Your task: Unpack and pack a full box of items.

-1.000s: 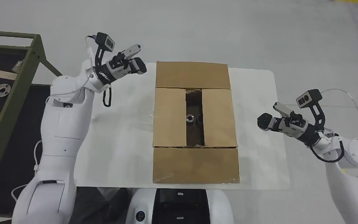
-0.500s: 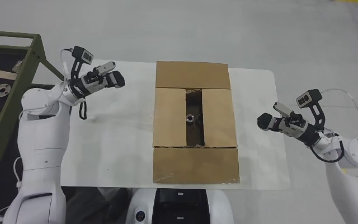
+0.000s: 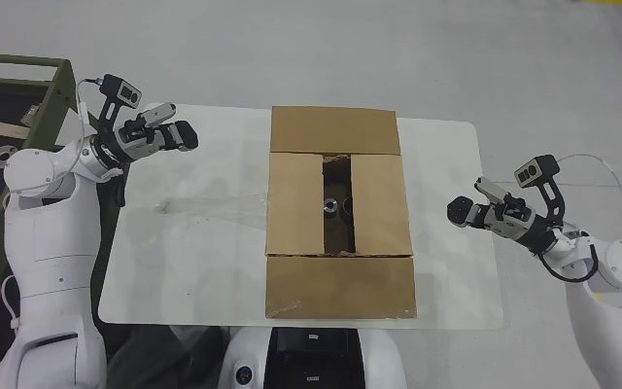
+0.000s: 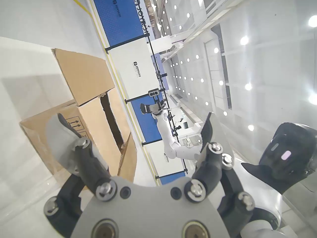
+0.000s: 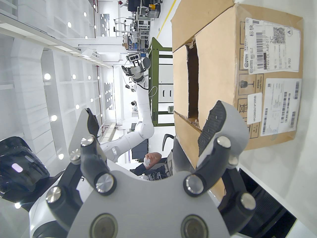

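1. The cardboard box point(image 3: 292, 204) sits in the middle of the white table point(image 3: 194, 253), well apart from both arms.
2. Its far and near outer flaps lie folded out flat. The two inner flaps are down over the top, with a narrow dark gap point(image 3: 338, 209) between them.
3. Through that gap I see one small round grey item point(image 3: 330, 205) inside the box. I cannot tell what it is.
4. The left gripper point(image 3: 183, 136) hangs over the table's far-left corner and points toward the box. Its wrist view shows the two fingers spread wide with nothing between them.
5. The right gripper point(image 3: 457, 209) hovers at the table's right edge, level with the box's middle and aimed at it. Its fingers are also spread wide and hold nothing.
6. From the right wrist view, the box's right side wall carries several white shipping labels point(image 5: 272, 50) and printed handling symbols.
7. A green metal rack point(image 3: 39, 73) stands off the table's far-left corner, behind the left arm.
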